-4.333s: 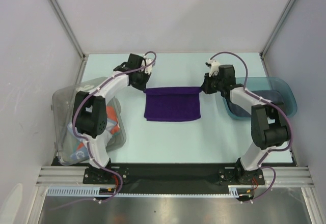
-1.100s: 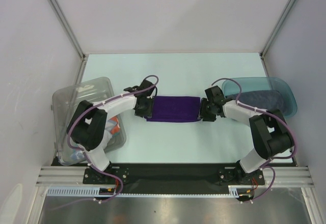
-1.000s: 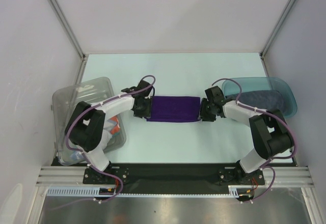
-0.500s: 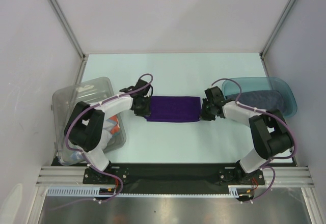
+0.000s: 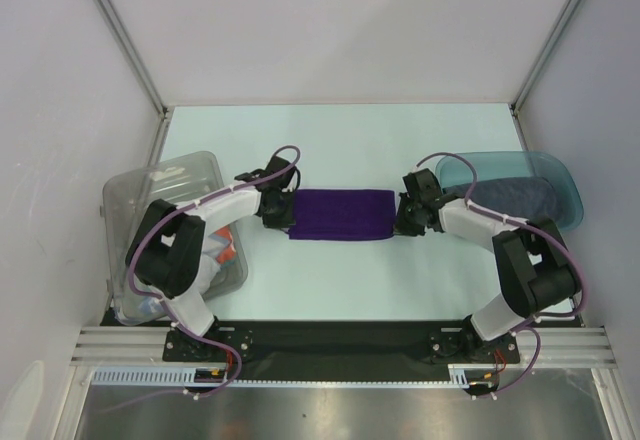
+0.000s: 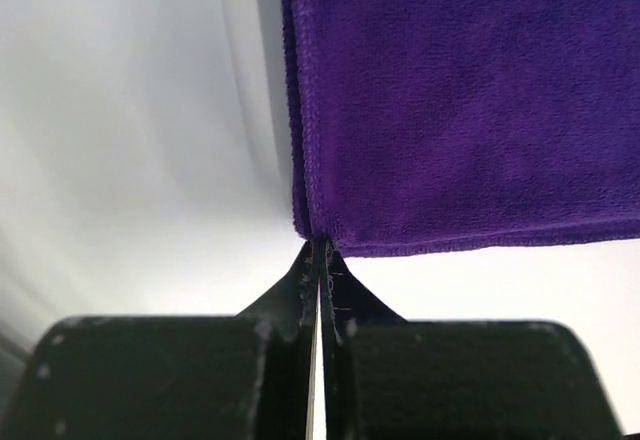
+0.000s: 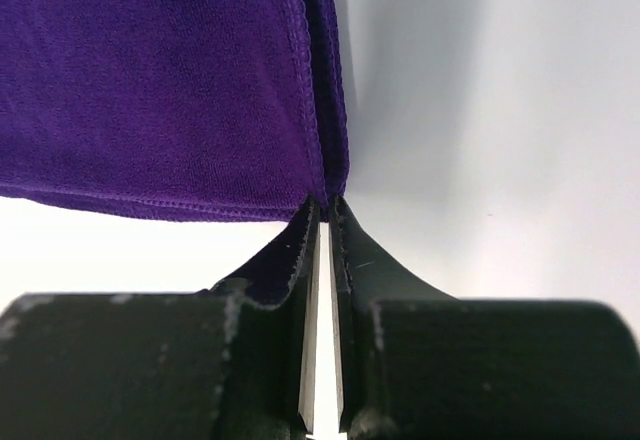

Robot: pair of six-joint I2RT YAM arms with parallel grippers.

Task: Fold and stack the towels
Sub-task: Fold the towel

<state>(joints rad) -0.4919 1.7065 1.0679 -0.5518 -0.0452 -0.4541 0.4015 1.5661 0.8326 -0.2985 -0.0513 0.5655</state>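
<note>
A purple towel point(image 5: 342, 215) lies folded into a flat band on the table between my two arms. My left gripper point(image 5: 287, 216) sits at its left end. In the left wrist view that gripper point(image 6: 320, 246) is shut, its tips pinching the near left corner of the purple towel point(image 6: 460, 110). My right gripper point(image 5: 399, 218) is at the right end. In the right wrist view it point(image 7: 327, 202) is shut on the layered corner of the towel point(image 7: 150, 80), with a thin slit between the fingers. A dark navy-grey towel point(image 5: 522, 198) lies in the teal tray.
A clear plastic bin point(image 5: 150, 185) stands at the left edge with more coloured cloths inside, one of them orange point(image 5: 228, 247). The teal translucent tray point(image 5: 500, 163) stands at the right edge. White walls enclose the table at the back and on both sides.
Both grippers, open at the towel's ends a second ago, have closed on its corners. The arms and the towel have hardly shifted.
</note>
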